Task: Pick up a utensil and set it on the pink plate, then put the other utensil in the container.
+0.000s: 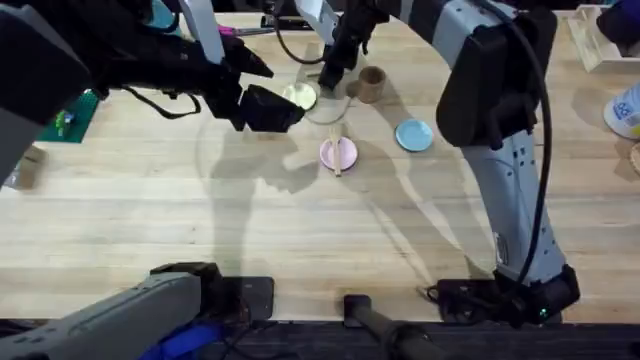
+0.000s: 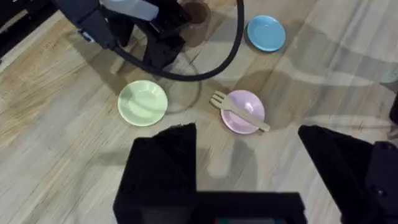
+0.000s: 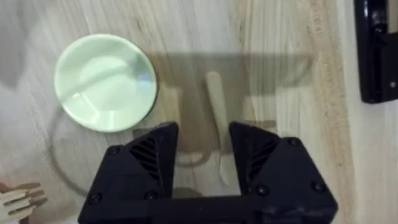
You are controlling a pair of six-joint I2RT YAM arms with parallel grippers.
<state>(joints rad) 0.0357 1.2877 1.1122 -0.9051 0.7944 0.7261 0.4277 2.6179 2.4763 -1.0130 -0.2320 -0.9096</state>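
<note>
A pale-yellow round plate (image 3: pixel 104 82) and a light-blue round plate (image 2: pixel 266 32) flank the work area on the light wooden table (image 1: pixel 150 220), with the tan wooden cylindrical cup (image 1: pixel 371 84) just beyond. The small wooden fork (image 2: pixel 239 112) lies across the small pink plate (image 2: pixel 244 111). The right gripper (image 3: pixel 202 146) hangs open directly over the pale wooden spoon (image 3: pixel 216 109) lying flat on the table, while the left gripper (image 2: pixel 245 140) hovers open nearby.
</note>
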